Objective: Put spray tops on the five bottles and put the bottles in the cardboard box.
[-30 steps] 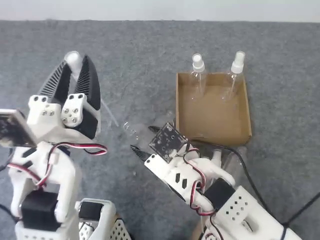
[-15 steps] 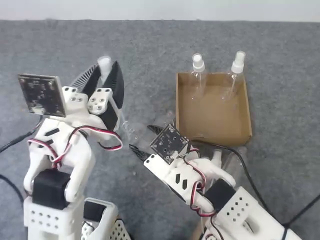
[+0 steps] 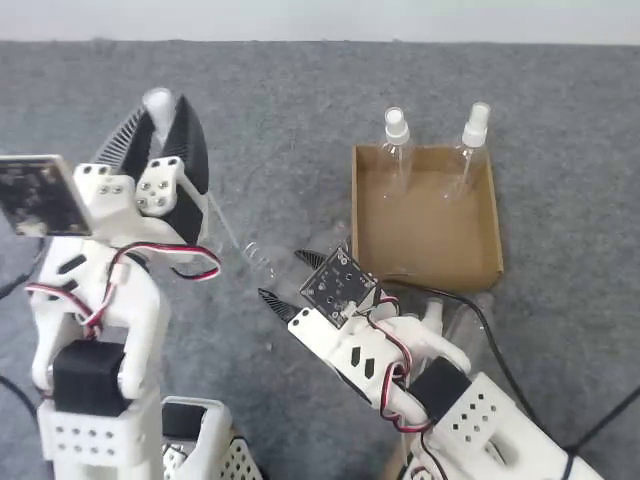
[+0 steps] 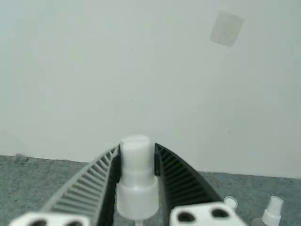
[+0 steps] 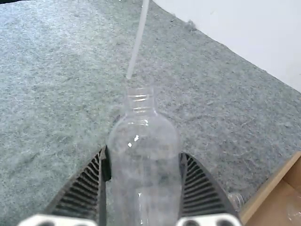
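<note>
Grey felt [image 3: 300,100]: L end effector [image 4: 136,148] pinches spray top [image 4: 136,181], R [image 5: 143,162] prob. grips bottle [image 5: 141,134].

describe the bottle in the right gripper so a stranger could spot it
Find the cardboard box. Beside it, the right gripper clamps a clear bottle. Unlike the two bottles standing in the box, it is uncapped, its neck open.
</note>
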{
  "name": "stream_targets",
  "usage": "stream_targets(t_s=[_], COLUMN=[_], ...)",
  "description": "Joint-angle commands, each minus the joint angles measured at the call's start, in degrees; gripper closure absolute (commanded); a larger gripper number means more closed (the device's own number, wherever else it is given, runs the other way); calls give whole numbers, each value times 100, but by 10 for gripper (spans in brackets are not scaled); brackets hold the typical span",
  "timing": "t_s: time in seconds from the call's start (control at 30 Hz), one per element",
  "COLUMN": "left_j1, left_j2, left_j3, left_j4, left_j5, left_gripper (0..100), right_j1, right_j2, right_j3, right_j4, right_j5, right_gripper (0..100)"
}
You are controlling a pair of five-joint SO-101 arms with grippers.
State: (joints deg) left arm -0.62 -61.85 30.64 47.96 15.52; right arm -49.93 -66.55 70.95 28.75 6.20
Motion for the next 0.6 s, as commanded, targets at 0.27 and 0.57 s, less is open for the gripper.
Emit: stream_targets(t_s=[0.27, 0.57], left_j1=[651, 1363], left_j2=[-9, -18], left_j3=[532, 549], left_j4=[-255, 677], left_j5=[62, 387], left_gripper=[990, 990], right_j1=[-31, 4], right_j2=[-207, -207], right_j3=[-26, -44], right_j4=[-119, -479], right_j5=[-79, -826], right_gripper=[992, 992])
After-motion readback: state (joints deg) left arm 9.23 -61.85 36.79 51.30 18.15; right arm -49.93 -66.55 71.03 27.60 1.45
